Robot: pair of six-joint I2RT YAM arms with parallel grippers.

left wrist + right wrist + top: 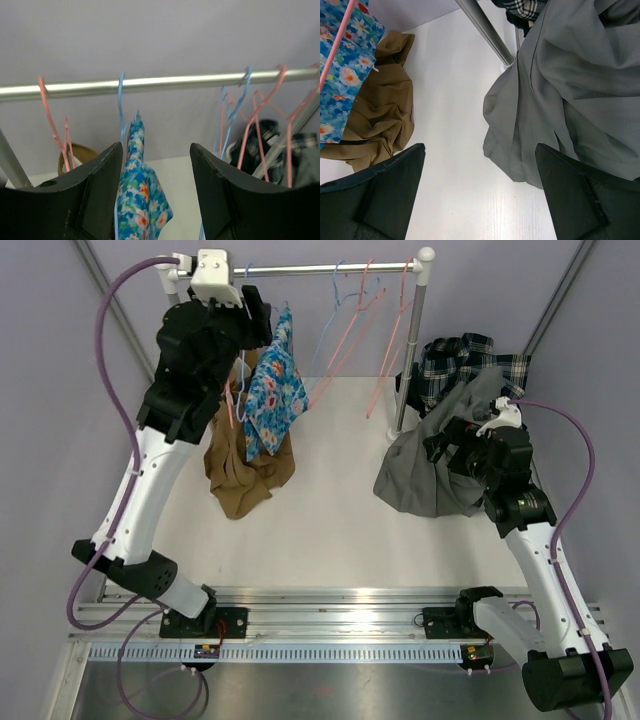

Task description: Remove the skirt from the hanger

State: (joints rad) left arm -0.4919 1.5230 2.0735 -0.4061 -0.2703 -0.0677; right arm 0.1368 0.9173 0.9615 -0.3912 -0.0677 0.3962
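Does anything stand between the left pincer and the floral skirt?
Nothing visible does. The floral skirt hangs below the rail, straight ahead between the left pincer's open fingers. The pink hangers hang off to either side.

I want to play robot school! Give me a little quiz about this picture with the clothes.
1. True or false: the floral skirt is hanging from the rail.
2. Which piece of clothing lies heaped on the table just below that skirt? A) a grey one B) a brown one C) a plaid one
3. Fill the gap: the jaws of the right arm are ____ (open or shut).

Key: 1 true. 2 B, the brown garment. 3 open.
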